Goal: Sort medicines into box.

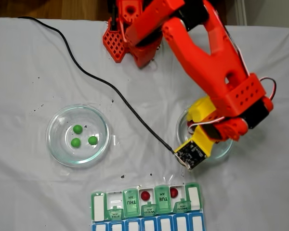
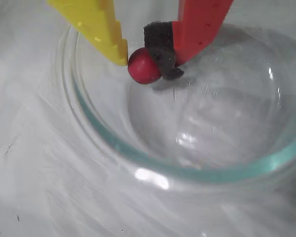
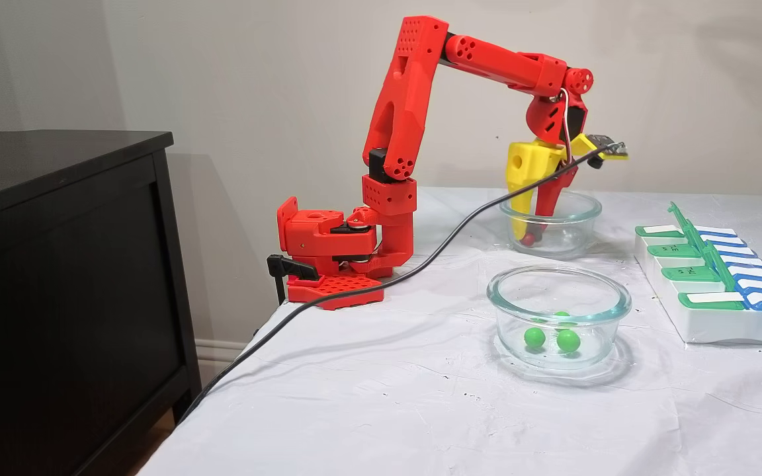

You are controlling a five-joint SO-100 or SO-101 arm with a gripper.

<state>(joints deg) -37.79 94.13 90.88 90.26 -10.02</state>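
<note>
1. Arm (image 3: 414, 99): bright red printed plastic, boxy links, rows of small round holes.
2. Base (image 3: 328, 254): red, grid-pattern foot plate.
3. Gripper (image 2: 144, 59): one yellow finger (image 2: 96, 27), one red finger (image 2: 200, 24) with a black foam pad.
4. Red and white wires at the wrist.

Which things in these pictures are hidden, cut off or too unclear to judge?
- Blue row of the box: cut off by the bottom edge of a fixed view.
- Right dish: its inside is covered by the arm in that view.
- Lid words: too small in the other fixed view.
- Gripper on the red ball: whether the ball is lifted off the dish floor cannot be told in the wrist view.
</note>
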